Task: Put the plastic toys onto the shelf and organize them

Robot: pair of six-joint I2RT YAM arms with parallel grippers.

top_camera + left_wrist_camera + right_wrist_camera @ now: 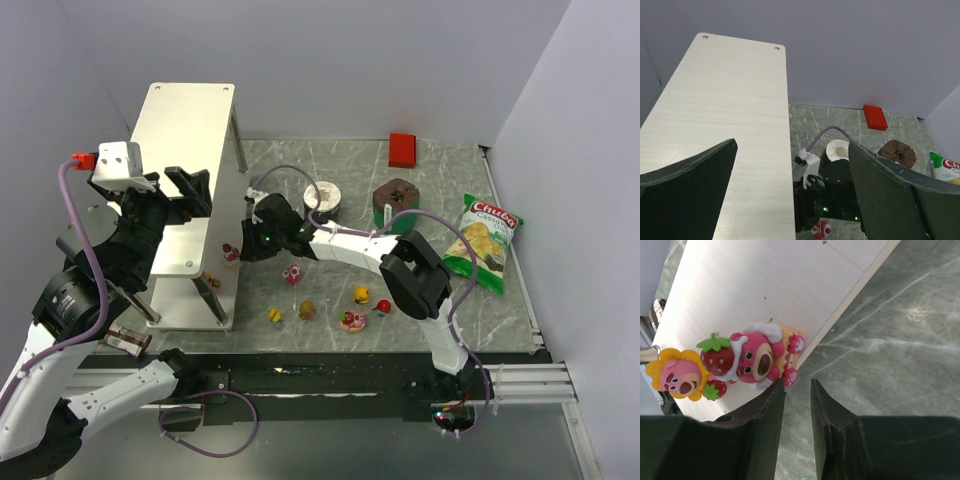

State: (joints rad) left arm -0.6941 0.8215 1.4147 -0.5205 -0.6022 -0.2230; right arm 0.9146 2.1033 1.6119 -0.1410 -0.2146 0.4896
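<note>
While the left gripper (792, 147) hangs wide open over the shelf (725, 100), the right gripper (797, 382), jaws narrow and empty, sits just beside a pink bear toy (752, 360) on the lower tier (765, 280), next to a yellow-petalled toy (677, 375)

The green chip bag (480, 243) reads "Chuba".
</note>
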